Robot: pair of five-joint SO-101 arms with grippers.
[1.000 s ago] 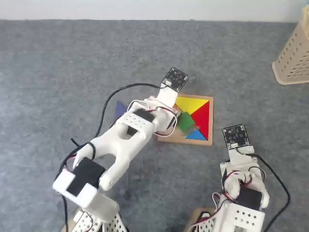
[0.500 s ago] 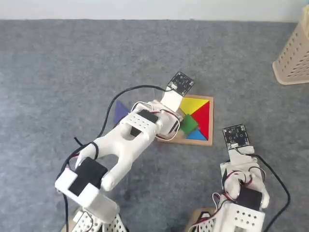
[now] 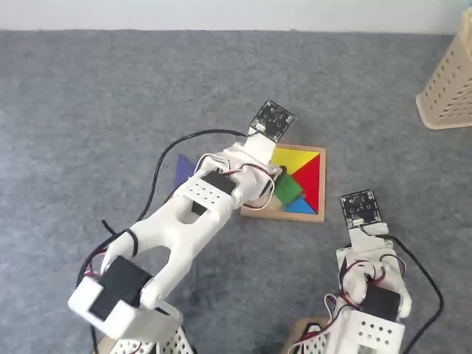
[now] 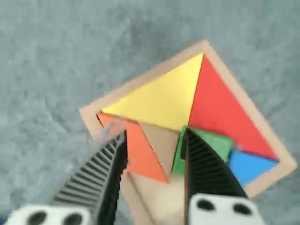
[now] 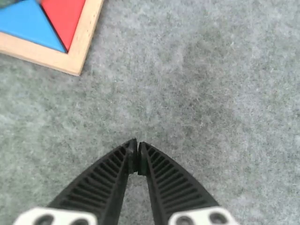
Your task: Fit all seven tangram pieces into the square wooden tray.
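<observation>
1. High view: the left arm is reaching over the wooden tray (image 3: 322, 193). Within the last second its wrist has swung slightly toward the tray's near right corner and back. The green piece (image 3: 289, 190), which was sitting tilted under the wrist a second ago, is now lying flatter among the others. A purple piece (image 3: 183, 168) is waiting on the carpet just beside the arm, outside the tray. The right arm is staying parked near the tray's near right corner.
2. Left wrist view: the left gripper (image 4: 153, 135) is hanging partly open and gripping nothing. One finger is hovering over the orange parallelogram (image 4: 143, 152) and the other over the green piece's edge, with bare wood showing between them. The yellow triangle (image 4: 159, 101), red triangle (image 4: 220, 108) and blue triangle (image 4: 251, 164) are lying seated. The green piece is probably freshly released, so five pieces are in and open floor is remaining for the rest.
3. Right wrist view: the right gripper (image 5: 137, 157) is resting fully closed and empty above the carpet, apart from the tray corner.
</observation>
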